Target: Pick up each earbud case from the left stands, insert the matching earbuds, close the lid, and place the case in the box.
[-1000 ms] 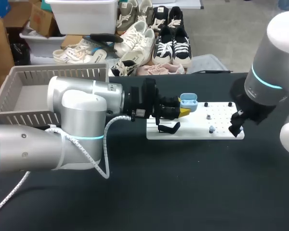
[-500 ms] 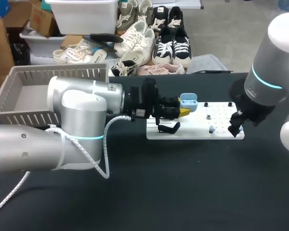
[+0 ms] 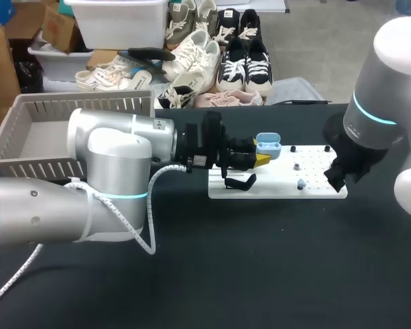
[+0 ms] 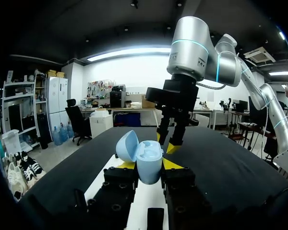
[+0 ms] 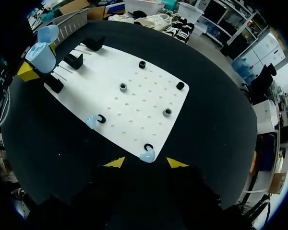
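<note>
A light blue earbud case (image 4: 147, 162) with its lid swung open stands upright between the fingers of my left gripper (image 4: 149, 166), which is shut on it above the white board's (image 3: 274, 188) left end. In the head view the case (image 3: 268, 147) sits at the yellow tips. My right gripper (image 5: 145, 164) hangs over the board's (image 5: 134, 103) near edge, open, and a pale blue earbud (image 5: 146, 155) lies by a black ring just ahead of its tips, untouched. A second earbud (image 5: 92, 121) rests on the board nearer the case (image 5: 41, 56).
A grey slatted basket (image 3: 27, 113) stands at the table's back left. Three black case stands (image 5: 75, 60) are fixed on the board's left part, and several small black ring holders (image 5: 123, 87) dot it. Dark tabletop (image 3: 274, 267) spreads in front of the board.
My right arm has shifted slightly left and back over the board's right end. The left arm and the case have not moved.
</note>
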